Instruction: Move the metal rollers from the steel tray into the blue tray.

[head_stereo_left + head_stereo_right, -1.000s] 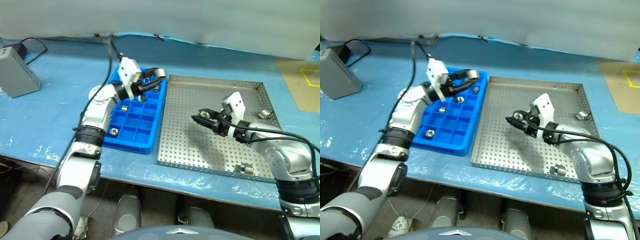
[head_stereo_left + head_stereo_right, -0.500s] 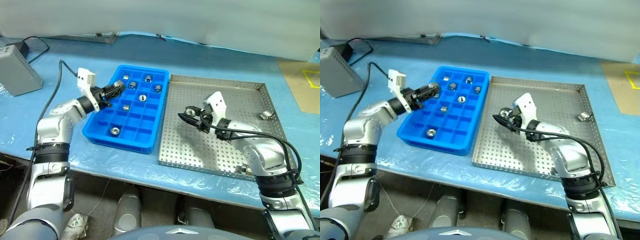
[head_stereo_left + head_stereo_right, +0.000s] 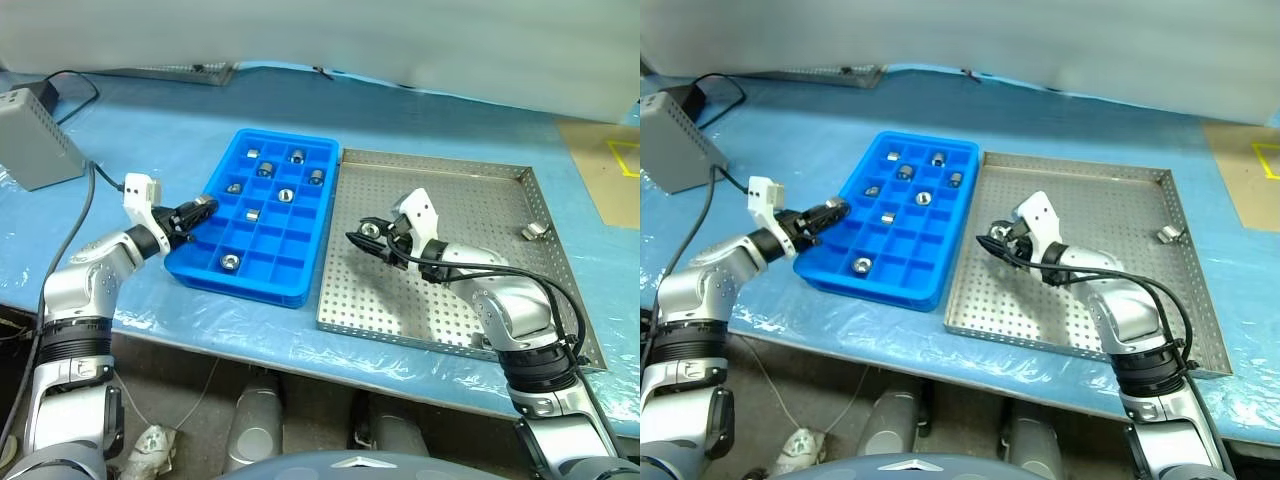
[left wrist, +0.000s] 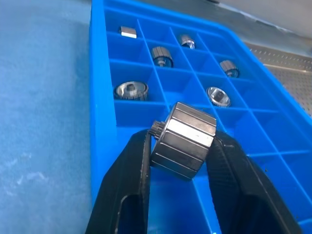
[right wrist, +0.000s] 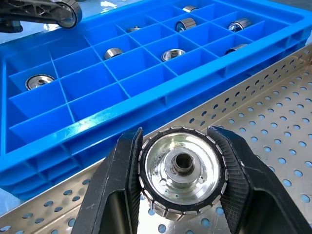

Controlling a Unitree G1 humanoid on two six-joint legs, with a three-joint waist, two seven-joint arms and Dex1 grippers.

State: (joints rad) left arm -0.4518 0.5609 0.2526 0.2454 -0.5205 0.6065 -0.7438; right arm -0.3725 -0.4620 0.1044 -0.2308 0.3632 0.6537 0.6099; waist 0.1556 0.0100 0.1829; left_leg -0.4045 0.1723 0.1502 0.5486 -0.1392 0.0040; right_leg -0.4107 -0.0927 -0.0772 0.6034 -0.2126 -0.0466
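My left gripper point(image 3: 199, 207) hovers at the near left edge of the blue tray point(image 3: 243, 285), shut on a metal roller point(image 4: 187, 131) whose ribbed side faces the wrist camera. Several metal rollers point(image 3: 286, 194) lie in separate compartments of that tray. My right gripper point(image 3: 367, 233) hangs over the left part of the steel tray point(image 3: 455, 195), close to the blue tray's long side. It is shut on another roller point(image 5: 183, 170), seen end-on with its dark centre hole. One more roller point(image 3: 533, 231) lies near the steel tray's far right rim.
A grey box point(image 3: 30, 150) with a black cable stands at the back left of the blue-covered table. A brown board with yellow tape point(image 3: 610, 160) lies at the far right. The table's front edge runs just below both trays.
My left gripper has swung from over the blue tray's far end down and left to its near left edge, roller still held. My right gripper has drifted slightly left toward the blue tray.
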